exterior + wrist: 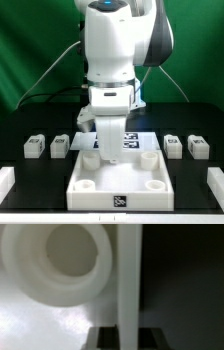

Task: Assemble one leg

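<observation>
Four small white legs stand on the black table, two at the exterior view's left (35,147) (60,146) and two at its right (173,146) (198,148). None is held. The large white square panel (120,190) with raised rim and round corner sockets lies in the middle. My gripper (103,150) is down at the panel's far edge, slightly left of the middle. In the wrist view the gripper (128,332) has its dark fingers (104,337) pressed on both sides of the panel's upright rim (128,274), beside a round socket (60,263).
The marker board (135,140) lies behind the panel, partly hidden by the arm. White blocks sit at the table's front left edge (5,180) and front right edge (215,180). Cables hang behind the arm.
</observation>
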Controlling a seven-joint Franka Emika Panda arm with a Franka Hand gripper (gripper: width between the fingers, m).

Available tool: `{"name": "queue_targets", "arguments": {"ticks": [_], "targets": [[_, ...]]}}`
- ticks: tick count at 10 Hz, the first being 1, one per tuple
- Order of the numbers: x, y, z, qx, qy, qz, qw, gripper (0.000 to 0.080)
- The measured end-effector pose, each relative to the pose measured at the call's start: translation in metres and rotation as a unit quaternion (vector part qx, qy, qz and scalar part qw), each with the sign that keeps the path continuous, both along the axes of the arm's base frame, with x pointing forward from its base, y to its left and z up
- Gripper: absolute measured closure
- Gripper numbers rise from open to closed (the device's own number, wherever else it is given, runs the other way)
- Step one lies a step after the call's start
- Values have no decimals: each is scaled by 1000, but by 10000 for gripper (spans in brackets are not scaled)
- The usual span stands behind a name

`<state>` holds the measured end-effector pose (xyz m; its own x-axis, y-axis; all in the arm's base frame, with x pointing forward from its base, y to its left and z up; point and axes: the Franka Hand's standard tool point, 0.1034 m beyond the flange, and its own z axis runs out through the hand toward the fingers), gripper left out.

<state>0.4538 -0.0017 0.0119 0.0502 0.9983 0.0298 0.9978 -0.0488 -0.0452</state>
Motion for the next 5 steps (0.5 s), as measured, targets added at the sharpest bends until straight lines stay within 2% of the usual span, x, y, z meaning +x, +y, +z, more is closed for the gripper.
{"name": "queue_targets", "arguments": {"ticks": [2,3,5], "targets": [[36,42,2,14,-12,-10,1000,741],[42,57,1,19,-10,-10,1000,741],[42,57,-3,15,5,-10,1000,739]]}}
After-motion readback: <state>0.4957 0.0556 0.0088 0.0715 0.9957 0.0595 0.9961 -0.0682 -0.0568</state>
